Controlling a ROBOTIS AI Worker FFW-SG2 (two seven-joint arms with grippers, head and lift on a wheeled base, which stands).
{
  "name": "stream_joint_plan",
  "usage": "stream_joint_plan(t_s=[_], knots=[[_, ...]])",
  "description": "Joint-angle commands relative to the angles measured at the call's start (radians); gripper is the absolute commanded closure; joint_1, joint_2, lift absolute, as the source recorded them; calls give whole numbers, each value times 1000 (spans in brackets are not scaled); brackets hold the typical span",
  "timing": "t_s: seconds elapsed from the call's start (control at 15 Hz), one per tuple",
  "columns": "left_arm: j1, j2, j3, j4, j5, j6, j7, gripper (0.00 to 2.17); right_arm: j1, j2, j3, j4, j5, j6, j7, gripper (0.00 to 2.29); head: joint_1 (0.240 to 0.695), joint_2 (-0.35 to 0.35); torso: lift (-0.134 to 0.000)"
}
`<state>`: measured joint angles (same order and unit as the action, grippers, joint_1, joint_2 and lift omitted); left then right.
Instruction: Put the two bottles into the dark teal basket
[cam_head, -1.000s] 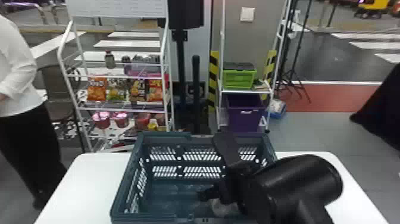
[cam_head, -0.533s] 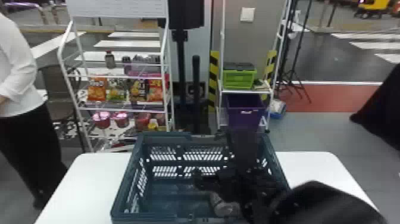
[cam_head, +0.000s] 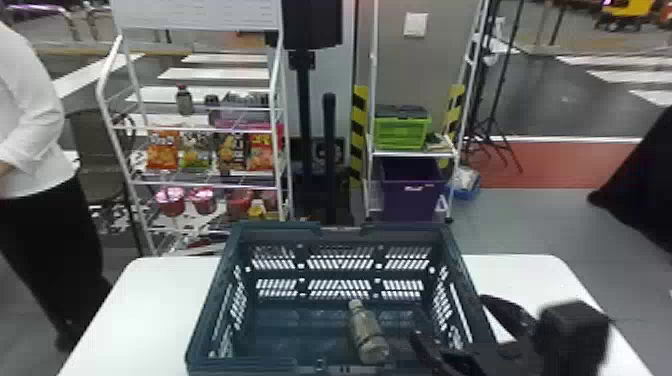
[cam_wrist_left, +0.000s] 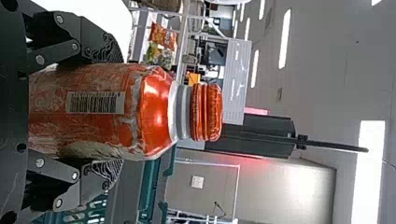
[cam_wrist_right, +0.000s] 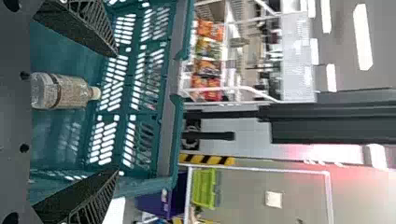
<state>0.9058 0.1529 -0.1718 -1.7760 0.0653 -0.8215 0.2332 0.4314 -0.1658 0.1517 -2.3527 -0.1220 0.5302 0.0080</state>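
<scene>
the dark teal plastic basket with slotted walls (cam_head: 272, 229) stands on the white desk with rounded corners (cam_head: 132, 312). inside it, a clear plastic bottle with a pale cap and a dark band (cam_head: 366, 332) lies on its side on the floor, cap towards the far wall, base towards the near one.

the right end effector (cam_head: 448, 317) is over the basket's right side in the head view, to the right of the clear bottle and apart from it. in the right wrist view, the right end effector (cam_wrist_right: 116, 113) has its two black fingers spread wide, with nothing held between them.

the left wrist view has the left end effector (cam_wrist_left: 116, 111) closed in around a red-wrapped bottle with a grey neck and a ridged red cap (cam_wrist_left: 156, 109), a finger on either side of its body. that bottle is held upright, cap up, and part of the basket shows beyond it. whether its base touches anything, i cannot tell.

behind the desk stand a white wire rack of snack bags (cam_head: 106, 92), a bright green crate (cam_head: 400, 135) and a purple bin (cam_head: 412, 197).
</scene>
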Motion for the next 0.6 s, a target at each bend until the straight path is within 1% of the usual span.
stream_joint_plan(t_s=[0.0,0.13,0.27,0.47,0.53], knots=[[15,5,0,-25,-4,11,2,2145,161,-3,-61,-10,-18,-255,21,-2,499,0,0],[28,5,2,-43,-6,11,2,2148,293,-1,-80,3,-19,-491,26,-2,499,0,0],[47,5,14,-63,-7,11,3,2145,392,3,-92,36,-25,-660,27,6,499,0,0],[68,5,20,-103,-12,11,3,2145,474,12,-95,121,-27,-816,30,9,499,0,0],[79,5,28,-129,-18,14,3,2148,489,19,-96,148,-30,-853,41,12,499,0,0]])
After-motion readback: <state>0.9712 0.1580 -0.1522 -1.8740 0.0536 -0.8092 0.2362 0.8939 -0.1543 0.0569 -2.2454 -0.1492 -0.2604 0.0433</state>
